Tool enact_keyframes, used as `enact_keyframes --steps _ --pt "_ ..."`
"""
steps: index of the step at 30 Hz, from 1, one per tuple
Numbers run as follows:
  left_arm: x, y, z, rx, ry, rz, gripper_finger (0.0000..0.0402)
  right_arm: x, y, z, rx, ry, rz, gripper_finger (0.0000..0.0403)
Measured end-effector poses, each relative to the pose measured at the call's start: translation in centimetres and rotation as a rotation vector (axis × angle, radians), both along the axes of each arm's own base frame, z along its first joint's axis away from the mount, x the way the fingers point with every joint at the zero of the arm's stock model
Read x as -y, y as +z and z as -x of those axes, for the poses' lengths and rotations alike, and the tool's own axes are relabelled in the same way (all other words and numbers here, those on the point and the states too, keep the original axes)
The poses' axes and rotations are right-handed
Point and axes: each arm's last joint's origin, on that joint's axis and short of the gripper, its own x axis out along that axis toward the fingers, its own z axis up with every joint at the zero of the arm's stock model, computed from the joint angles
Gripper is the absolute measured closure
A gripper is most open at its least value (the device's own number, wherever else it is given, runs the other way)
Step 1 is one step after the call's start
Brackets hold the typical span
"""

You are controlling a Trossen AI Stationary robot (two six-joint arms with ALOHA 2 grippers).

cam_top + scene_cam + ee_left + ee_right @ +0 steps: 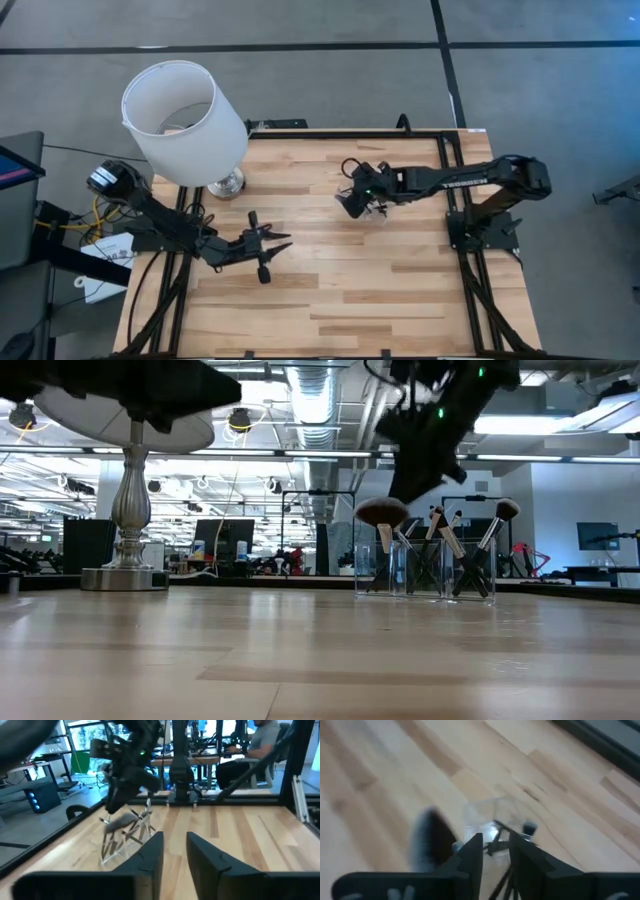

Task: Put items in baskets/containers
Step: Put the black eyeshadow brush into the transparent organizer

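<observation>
Low view: the makeup brushes [440, 555] stand leaning in the clear tray [425, 570] on my tabletop [300, 660], far from the lamp [130, 510]. My right gripper [352, 203] hovers directly above them, jaws slightly parted, empty. My left gripper [275, 243], nearer the lamp, is moving, jaws narrowly apart, empty.

Bright, even overhead light; ceiling fixtures [240, 420] glare in the low view. The right wrist view is motion-blurred; beyond the jaws the counter [395, 785] smears.

Both hands [283, 240] [352, 203] part-open, well apart
</observation>
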Motion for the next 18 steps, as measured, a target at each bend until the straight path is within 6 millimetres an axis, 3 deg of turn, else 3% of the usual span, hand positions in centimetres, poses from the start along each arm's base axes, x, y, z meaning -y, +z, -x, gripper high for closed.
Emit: enact_keyframes --steps 5,11,14,18 --pt "-1.6 2.8 1.8 0.011 0.014 0.006 0.0387 -1.0 5.1 0.8 0.009 0.080 -0.030 0.0302" --pt "-5.1 5.7 4.8 0.013 0.082 0.009 0.0397 -3.9 10.9 3.6 0.107 0.327 0.205 0.0301" --pt "-6.6 6.6 6.4 0.024 0.049 0.016 0.0397 -5.4 11.9 5.3 0.140 0.412 0.311 0.0301" --pt "-8.0 6.9 8.1 0.064 -0.039 0.040 0.0397 -6.7 11.3 7.3 0.171 0.532 0.388 0.0301"
